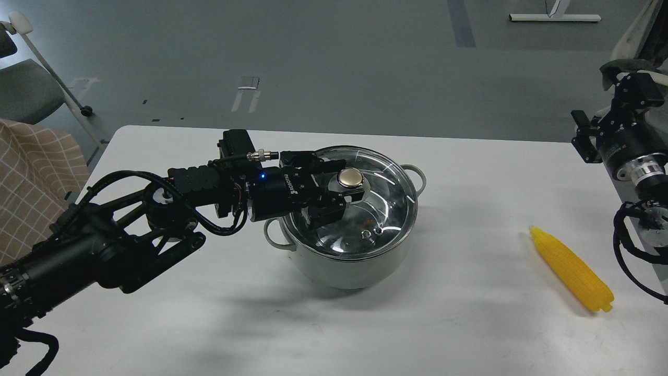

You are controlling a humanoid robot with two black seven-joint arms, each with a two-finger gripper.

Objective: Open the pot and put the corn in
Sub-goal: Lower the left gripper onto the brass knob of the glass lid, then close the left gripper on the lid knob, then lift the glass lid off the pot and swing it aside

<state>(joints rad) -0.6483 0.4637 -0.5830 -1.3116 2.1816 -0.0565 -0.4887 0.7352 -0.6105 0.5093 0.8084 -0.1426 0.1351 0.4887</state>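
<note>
The pale grey-green pot (344, 271) stands mid-table with its glass lid (389, 203) on it. The lid's gold knob (350, 177) sits at its centre. My left gripper (348, 184) reaches in from the left over the lid, with one finger on each side of the knob's neck, closed in on it. The lid lies flat on the pot's rim. The yellow corn (571, 269) lies on the table at the right, apart from the pot. My right gripper (583, 137) hangs at the right edge above the table, far from the corn; its fingers are wide open.
The white table (469, 324) has its far edge just behind the pot. A grey chair (26, 94) and a checked cloth (31, 177) are at the left, off the table. A white frame base (553, 17) lies on the floor beyond.
</note>
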